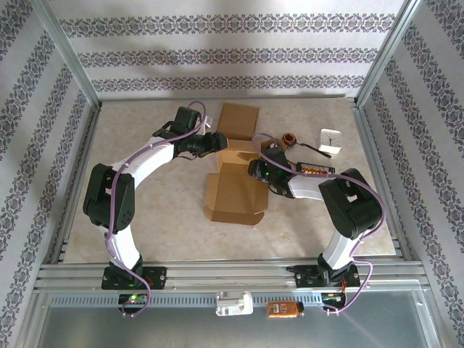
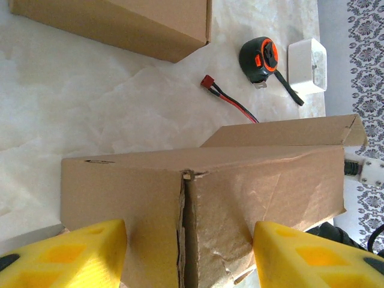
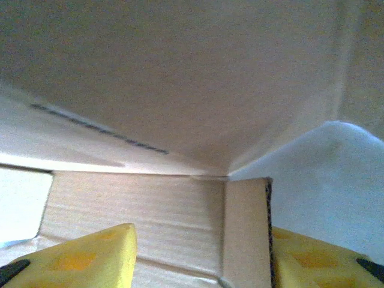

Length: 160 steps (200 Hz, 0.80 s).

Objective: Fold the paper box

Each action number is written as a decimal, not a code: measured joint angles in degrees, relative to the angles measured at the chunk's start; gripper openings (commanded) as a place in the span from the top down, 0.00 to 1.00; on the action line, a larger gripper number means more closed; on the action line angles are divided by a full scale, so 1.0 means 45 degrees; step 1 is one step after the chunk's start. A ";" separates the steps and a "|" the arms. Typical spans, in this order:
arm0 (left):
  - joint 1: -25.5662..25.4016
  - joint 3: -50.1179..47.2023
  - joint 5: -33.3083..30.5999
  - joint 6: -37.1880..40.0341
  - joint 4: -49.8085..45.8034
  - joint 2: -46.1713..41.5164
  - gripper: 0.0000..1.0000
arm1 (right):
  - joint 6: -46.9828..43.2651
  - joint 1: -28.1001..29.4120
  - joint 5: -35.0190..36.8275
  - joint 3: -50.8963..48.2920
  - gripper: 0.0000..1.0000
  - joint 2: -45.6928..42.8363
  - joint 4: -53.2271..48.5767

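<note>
Tape measure (image 2: 259, 59), cable (image 2: 231, 103) beside box (image 2: 240, 180)

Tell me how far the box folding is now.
Partly done. The box has walls raised in the middle. In hand: the left tool straddles one wall, and the right tool is at its right side. Left: the near flap and far flap lie flat.

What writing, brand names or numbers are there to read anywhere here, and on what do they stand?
No text can be read here.
Cardboard box: plain, no print visible.
Tape measure: no legible brand.
Small white clock: dial marks too small to read.
Orange item at the front: label too small to read.
</note>
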 measured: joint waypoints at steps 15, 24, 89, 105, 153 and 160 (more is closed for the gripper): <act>0.0000 0.0019 0.0000 0.0000 -0.0019 0.0000 0.43 | 0.0000 0.0087 -0.0437 0.0155 0.47 0.0155 0.0214; 0.0000 0.0039 -0.0005 0.0000 -0.0049 0.0000 0.43 | 0.0000 0.0204 -0.0627 0.0287 0.47 0.0321 0.0330; 0.0015 0.0083 -0.0107 0.0000 -0.0112 0.0000 0.43 | -0.0044 0.0554 -0.0933 0.0471 0.45 0.0806 0.0617; 0.0015 0.0107 -0.0107 0.0000 -0.0146 0.0000 0.43 | -0.0097 0.0554 -0.0976 0.0452 0.42 0.0714 0.0602; 0.0010 0.0155 -0.0053 0.0000 -0.0160 0.0000 0.43 | -0.0670 0.0563 -0.1336 -0.0602 0.29 -0.1583 -0.0204; 0.0005 0.0165 -0.0053 0.0000 -0.0165 0.0000 0.43 | -0.0879 0.0583 -0.1350 -0.0874 0.28 -0.2191 -0.0267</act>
